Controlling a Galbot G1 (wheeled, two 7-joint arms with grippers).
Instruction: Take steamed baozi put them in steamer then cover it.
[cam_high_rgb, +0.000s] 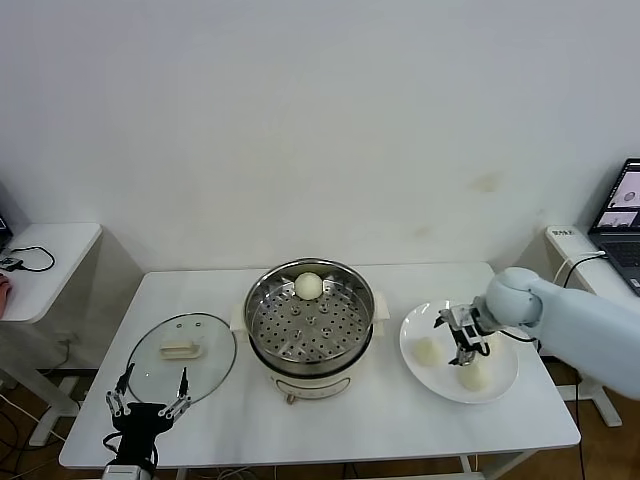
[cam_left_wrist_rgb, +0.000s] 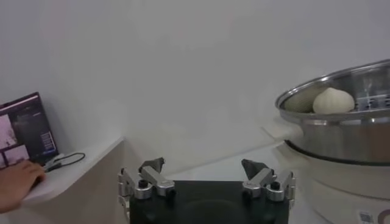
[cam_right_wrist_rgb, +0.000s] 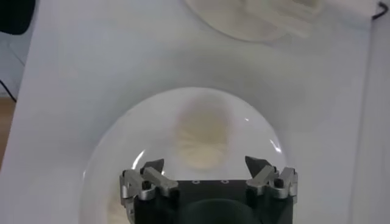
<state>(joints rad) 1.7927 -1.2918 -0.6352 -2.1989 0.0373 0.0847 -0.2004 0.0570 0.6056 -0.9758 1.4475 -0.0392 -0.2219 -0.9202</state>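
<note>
1. You see the steamer (cam_high_rgb: 310, 330) in the middle of the white surface (cam_high_rgb: 390, 415), a shiny steel basket with a perforated floor on a cream pot base.
2. One steamed baozi (cam_high_rgb: 308, 286) already lies inside the steamer, at its far side, close to the rim. In the left wrist view the same bun (cam_left_wrist_rgb: 333, 101) shows just above the steel rim (cam_left_wrist_rgb: 329, 82).
3. To the right of the steamer stands a white plate (cam_high_rgb: 500, 385). On it you can count two more buns: one on the left part of the plate (cam_high_rgb: 427, 350) and one at the near part (cam_high_rgb: 471, 376).
4. Your right tool (cam_high_rgb: 463, 347) hangs over this plate, between these two buns. Its fingers are spread wide and they hold nothing.
5. In the right wrist view the right tool (cam_right_wrist_rgb: 208, 167) points down at a bun (cam_right_wrist_rgb: 203, 137) on the plate (cam_right_wrist_rgb: 109, 158), and the bun lies just beyond the spread fingertips (cam_right_wrist_rgb: 153, 165), not touched.
6. The glass lid (cam_high_rgb: 183, 352) with its cream handle lies flat on the surface, to the left of the steamer and apart from it.
7. Your left tool (cam_high_rgb: 149, 394) waits at the near left edge of the surface, just near of the lid. Its fingers are also spread wide and empty.
8. A laptop (cam_high_rgb: 622, 225) stands on a side table far at the right.
</note>
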